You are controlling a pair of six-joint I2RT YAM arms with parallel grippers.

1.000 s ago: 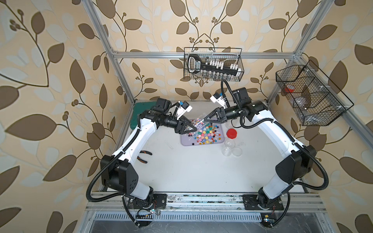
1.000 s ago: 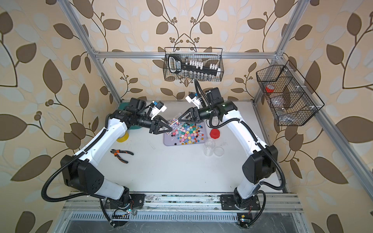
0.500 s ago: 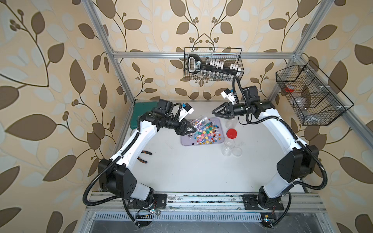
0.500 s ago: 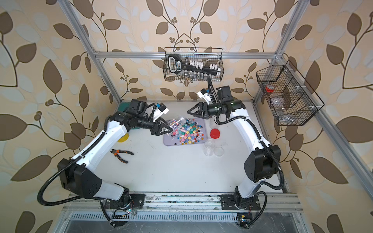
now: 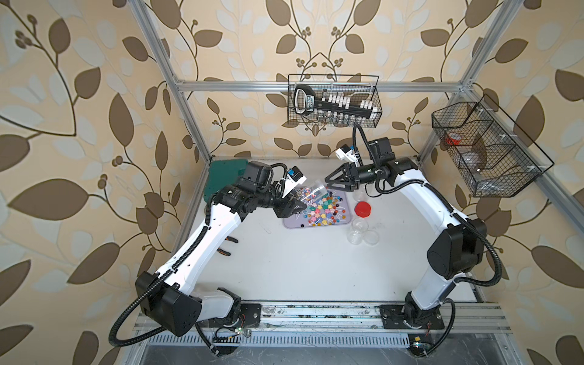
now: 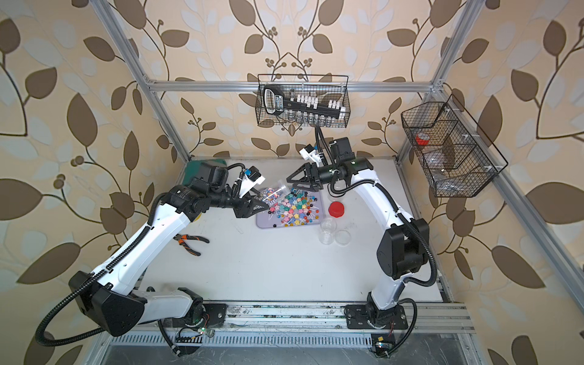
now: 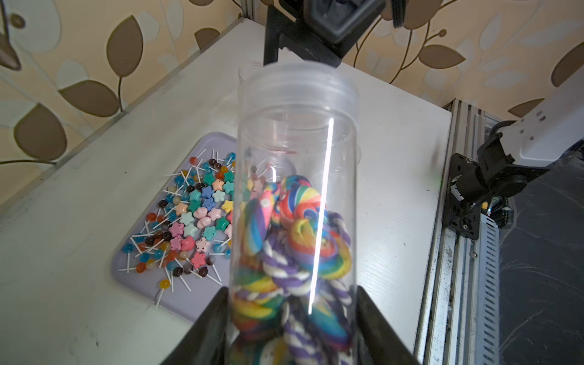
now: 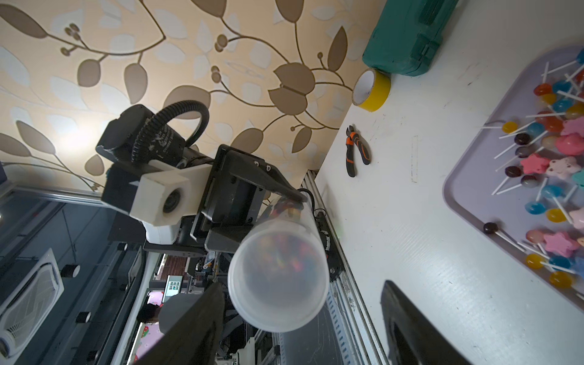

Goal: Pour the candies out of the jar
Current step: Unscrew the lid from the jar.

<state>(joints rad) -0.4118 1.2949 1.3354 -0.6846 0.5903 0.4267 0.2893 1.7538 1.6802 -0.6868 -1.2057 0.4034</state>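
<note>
Firmly, the left gripper clasps a clear cylindrical jar.

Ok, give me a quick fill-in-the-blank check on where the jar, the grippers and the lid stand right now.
The left gripper is ____ on the jar.
The right gripper, near the jar's mouth, is ____ and grips nothing.
The lid beside the tray of candies is ____.
Missing words: shut; open; red.
</note>
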